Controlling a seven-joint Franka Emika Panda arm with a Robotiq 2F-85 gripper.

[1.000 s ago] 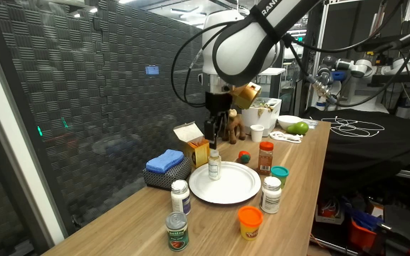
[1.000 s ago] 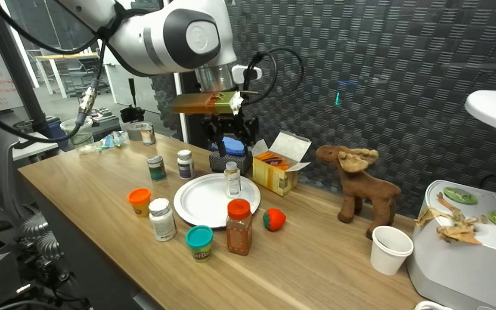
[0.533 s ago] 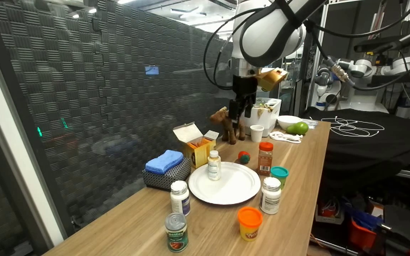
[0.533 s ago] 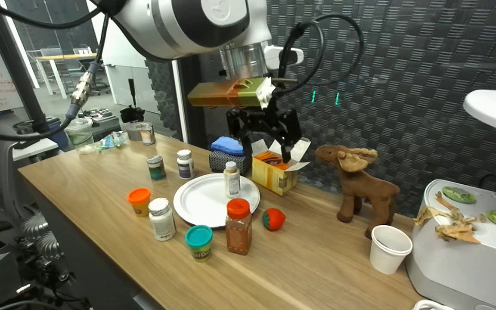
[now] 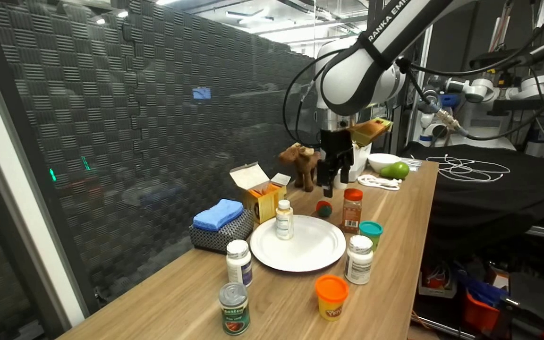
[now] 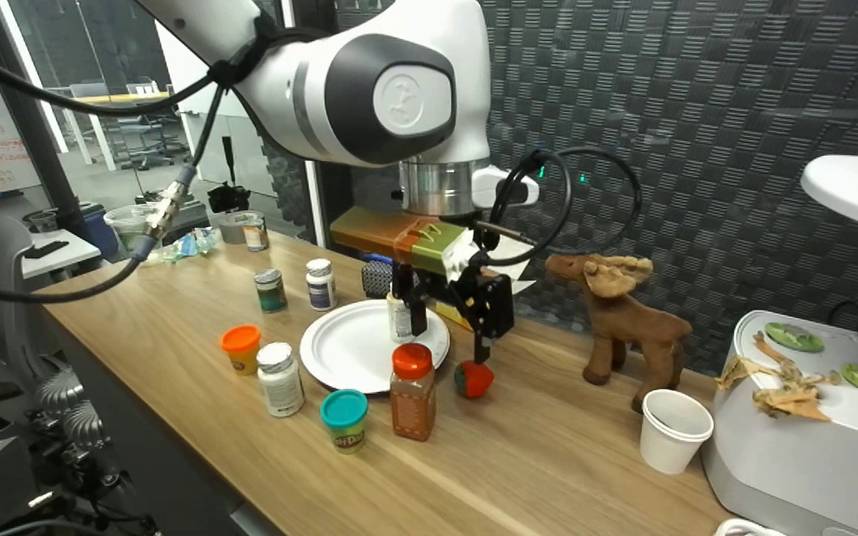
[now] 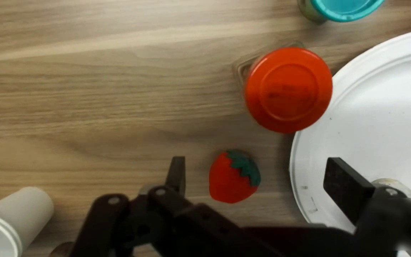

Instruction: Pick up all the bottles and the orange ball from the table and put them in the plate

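In an exterior view: plate (image 5: 310,252) sat on the desk (image 5: 286,309), slim white-capped bottle (image 5: 284,224) upright on it, near the rim on the open carton (image 5: 265,206) side. Purple-labelled bottle (image 5: 240,268) stood on the desk just beside the plate, silver-topped can (image 5: 234,311) near it. Plain white bottle (image 5: 360,262) stood on the plate's opposite side, orange-lidded tub (image 5: 332,297) nearby. Blue cloth (image 5: 218,215) lay on a dark textured box (image 5: 228,235). Jaws pointed down beyond the plate — tips a little above the strawberry-like ball (image 5: 324,208).

In an exterior view: red-capped shaker (image 6: 413,402) stood upright just beside the plate, teal-lidded tub (image 6: 345,424) near it. Ball was on the desk near that shaker, off the plate. One jaw's tip overlapped its top edge; couldn't tell contact from here. Arm (image 6: 392,97) reached in from above, jaws blocking part of the slim bottle and most of the carton. Plush moose (image 6: 626,320) and stacked white cups (image 6: 673,435) stood farther along the desk.

Wrist view: jaws spread wide — one over the desk, one over the plate as framed. Ball sat on the desk between them in frame, gaps both sides, green leaf patch turned toward the plate. Shaker's red cap overlapped the plate rim from this angle. Teal lid was cut off at the top edge.
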